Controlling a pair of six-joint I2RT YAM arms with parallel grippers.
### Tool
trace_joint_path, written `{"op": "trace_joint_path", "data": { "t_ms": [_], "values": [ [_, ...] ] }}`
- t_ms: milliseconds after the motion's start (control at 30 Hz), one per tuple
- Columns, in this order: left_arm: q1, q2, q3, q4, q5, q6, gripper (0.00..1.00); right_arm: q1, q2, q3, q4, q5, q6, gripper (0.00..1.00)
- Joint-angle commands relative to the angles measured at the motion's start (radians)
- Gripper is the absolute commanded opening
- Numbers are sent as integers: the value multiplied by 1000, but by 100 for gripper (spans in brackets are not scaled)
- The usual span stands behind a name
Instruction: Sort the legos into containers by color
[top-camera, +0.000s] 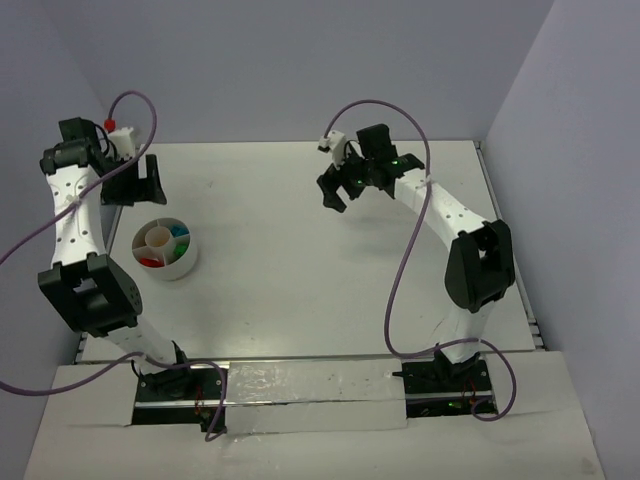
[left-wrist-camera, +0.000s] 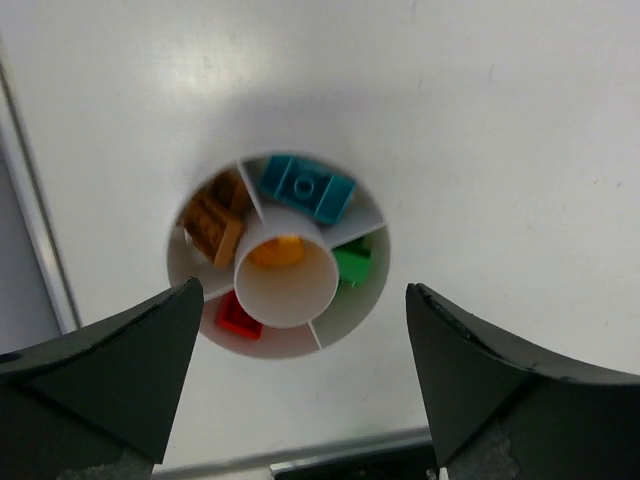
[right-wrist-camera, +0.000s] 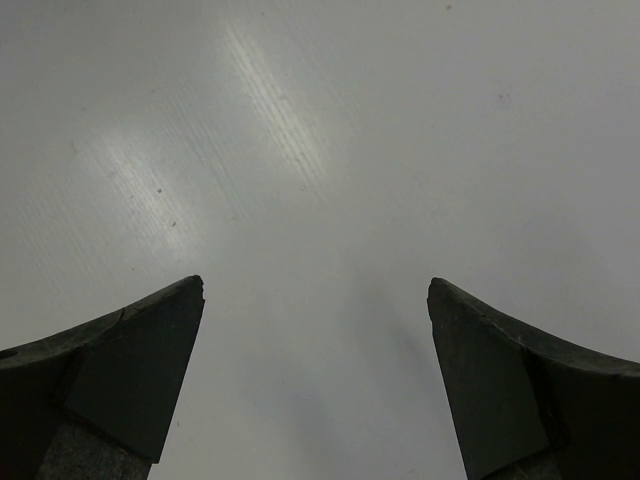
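The white bowl (top-camera: 186, 263) stands at the table's left. In the left wrist view its dividers (left-wrist-camera: 322, 333) split it into compartments around a central ring (left-wrist-camera: 300, 300). A cyan lego (left-wrist-camera: 308, 188) lies in the far compartment and two orange ones (left-wrist-camera: 215, 222) in the left. A green one (left-wrist-camera: 352, 265) is on the right and a red one (left-wrist-camera: 238, 318) at the near left. Another orange piece (left-wrist-camera: 275, 250) sits inside the ring. My left gripper (left-wrist-camera: 303, 290) hangs open above the bowl, holding nothing. Over bare table, my right gripper (right-wrist-camera: 316, 283) is open and empty.
The table's left edge strip (left-wrist-camera: 35, 230) runs close to the bowl. Grey walls close in the back and both sides. In the top view the left gripper (top-camera: 138, 190) is just behind the bowl and the right gripper (top-camera: 340, 195) is at the back centre.
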Motion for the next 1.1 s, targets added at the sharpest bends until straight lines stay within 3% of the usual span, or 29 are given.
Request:
{"op": "trace_joint_path", "data": {
  "t_ms": [0,233,367,667,1067],
  "values": [
    [-111,21,214,-43,58,-10,99,-85,-97,41,-6,-29,90,100],
    [-373,88,310,76,34,-91,99,-183,-157,67,-33,-65,220,100],
    [-437,118,297,177,62,-139,99,-216,-214,8,-31,-80,278,100],
    [-477,207,211,309,42,-281,99,-265,-282,-173,31,-55,402,100],
    [-505,229,216,326,-34,-276,99,-264,-228,-141,62,-48,450,100]
  ]
}}
